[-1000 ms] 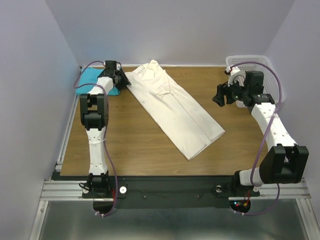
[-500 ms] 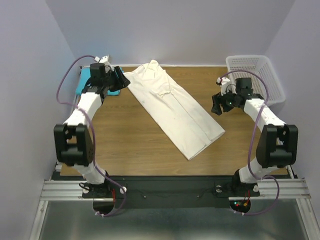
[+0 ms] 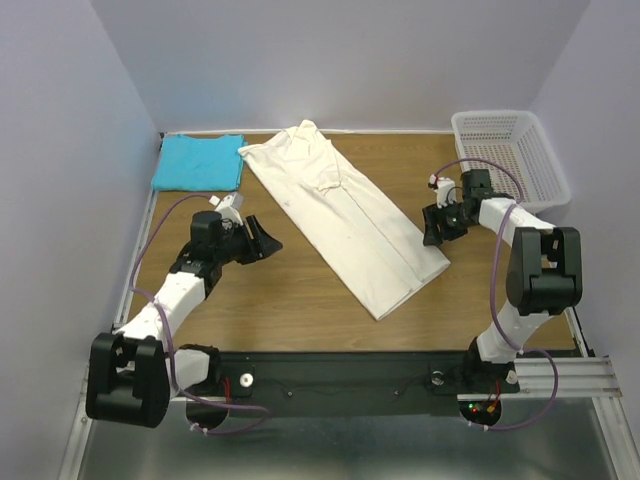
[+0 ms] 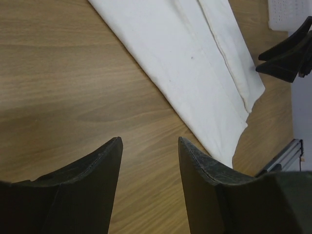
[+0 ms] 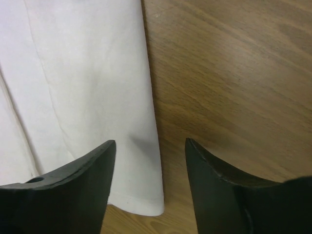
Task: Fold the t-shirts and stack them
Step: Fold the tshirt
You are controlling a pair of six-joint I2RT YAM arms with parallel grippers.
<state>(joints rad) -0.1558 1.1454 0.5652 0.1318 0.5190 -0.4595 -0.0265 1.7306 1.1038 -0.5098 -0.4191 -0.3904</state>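
The cream-white t-shirt (image 3: 345, 215) lies folded lengthwise into a long strip, running diagonally from the back middle to the front right of the table. It also shows in the left wrist view (image 4: 195, 63) and the right wrist view (image 5: 83, 87). The turquoise-blue t-shirt (image 3: 198, 161) lies folded at the back left corner. My left gripper (image 3: 268, 240) is open and empty over bare wood, left of the cream shirt. My right gripper (image 3: 432, 227) is open and empty, just above the shirt's right edge near its hem (image 5: 141, 207).
A white mesh basket (image 3: 510, 150) stands at the back right corner. The wooden table (image 3: 290, 290) has walls on three sides. A metal rail runs along its near edge.
My left gripper has left the turquoise shirt at the back left and pulled back toward the front, over bare wood. My right gripper has moved down to the cream shirt's right edge.
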